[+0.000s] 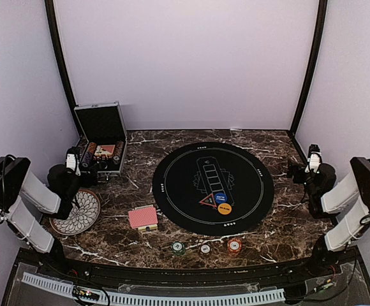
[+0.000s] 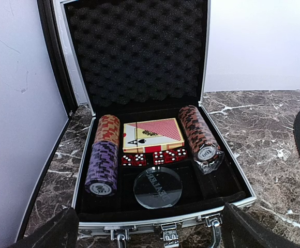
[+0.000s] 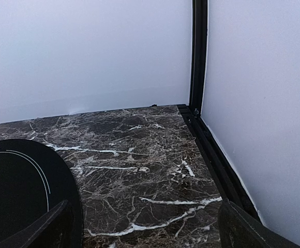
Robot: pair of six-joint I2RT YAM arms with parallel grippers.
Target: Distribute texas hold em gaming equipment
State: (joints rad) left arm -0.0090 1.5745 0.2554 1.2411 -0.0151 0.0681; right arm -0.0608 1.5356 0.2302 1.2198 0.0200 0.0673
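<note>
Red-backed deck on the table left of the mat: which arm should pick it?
Left. The deck lies on the left side, beside the patterned plate, close to the open left hand; the right hand sits beyond the black mat.

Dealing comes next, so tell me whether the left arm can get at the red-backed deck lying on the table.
Probably yes. The red-backed deck lies uncovered on bare marble between the plate and the black mat, on the left arm's side; the left gripper is open and empty.

Open silver case rear left; patterned plate nearer; black mat central.
</note>
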